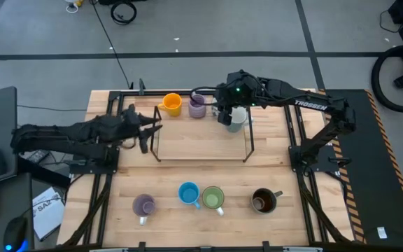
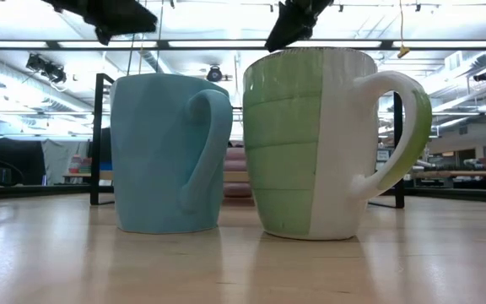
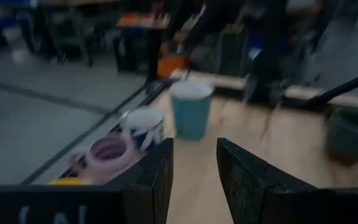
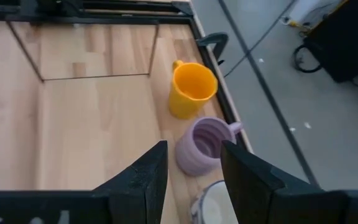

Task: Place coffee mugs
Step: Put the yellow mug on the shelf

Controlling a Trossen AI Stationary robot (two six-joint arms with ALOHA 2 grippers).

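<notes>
High view: right end effector (image 1: 227, 115), fingers spread and empty, over the back-row mugs: orange mug (image 1: 171, 104), lavender mug (image 1: 197, 106), pale mug (image 1: 238, 117).
Left end effector (image 1: 147, 128): spread, empty, near the counter's (image 1: 201, 175) left edge.
Front row: purple mug (image 1: 143, 205), blue mug (image 1: 188, 193), green mug (image 1: 213, 198), brown mug (image 1: 263, 200).
Handling: likely stiff, glazed, slippery, breakable; pinch the rim wall.

White "TROSSEN" lettering on the right arm (image 1: 312, 103), no other readable text

Eight mugs (image 1: 188, 194), two arms (image 1: 82, 136), one table (image 1: 194, 168)
</notes>
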